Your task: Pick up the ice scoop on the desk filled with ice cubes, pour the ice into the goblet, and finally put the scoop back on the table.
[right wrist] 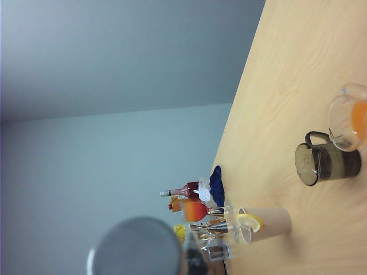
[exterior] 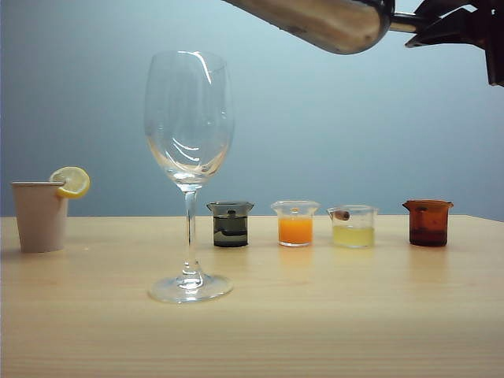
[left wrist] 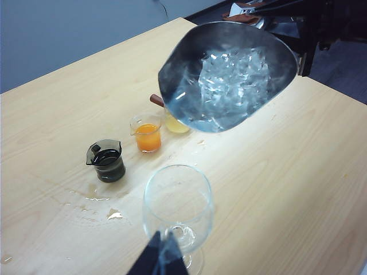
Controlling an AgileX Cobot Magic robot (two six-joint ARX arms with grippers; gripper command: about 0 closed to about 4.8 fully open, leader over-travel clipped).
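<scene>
Steel ice scoop point(left wrist: 229, 74) above goblet point(exterior: 189, 126), right gripper point(exterior: 461, 27) clamped, left gripper point(left wrist: 162, 258) raised

Polished, mirror-bright metal is shown by the ice scoop point(exterior: 331, 22), held by its handle in the matt black right gripper point(exterior: 449, 30). Inside its trough, glassy, wet-looking ice cubes point(left wrist: 232, 77) are seen. Below and to the left of that claw, the goblet point(exterior: 189, 134) is of thin, clear, glossy glass. The table point(exterior: 354, 315) is of pale, smooth, fine-grained wood with a soft sheen, marked by shiny wet patches point(left wrist: 94, 197).
</scene>
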